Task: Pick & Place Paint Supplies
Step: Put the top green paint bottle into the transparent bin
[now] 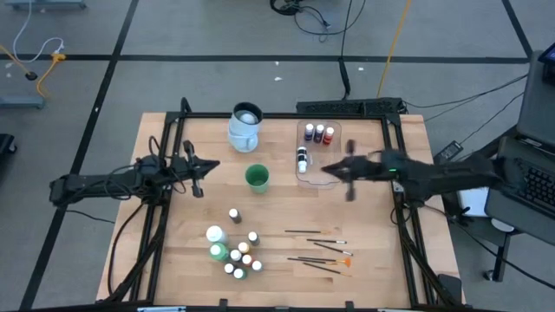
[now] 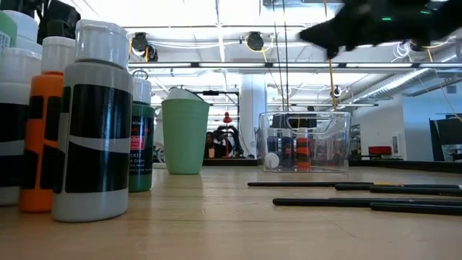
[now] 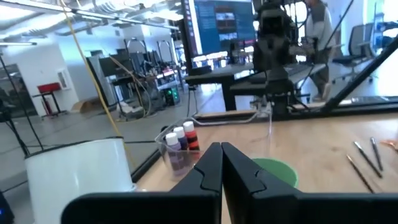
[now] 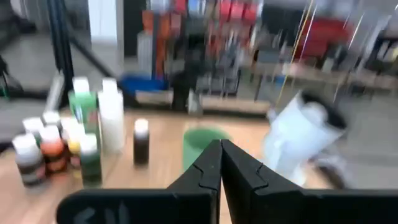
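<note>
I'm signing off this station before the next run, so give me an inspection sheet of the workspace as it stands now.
Surface: wooden table, flat, dry.
Job's things: four small bottles in the clear tub; bottle cluster near the front; one white-capped bottle apart; brushes lying loose at front right.
Clutter: green cup upright at centre; pale jug at the back.
Grippers: left gripper shut, empty, left of the cup; right gripper shut, empty, beside the tub.
Cables: cables on the floor behind the table.
Surroundings: person at a desk, far off.
</note>
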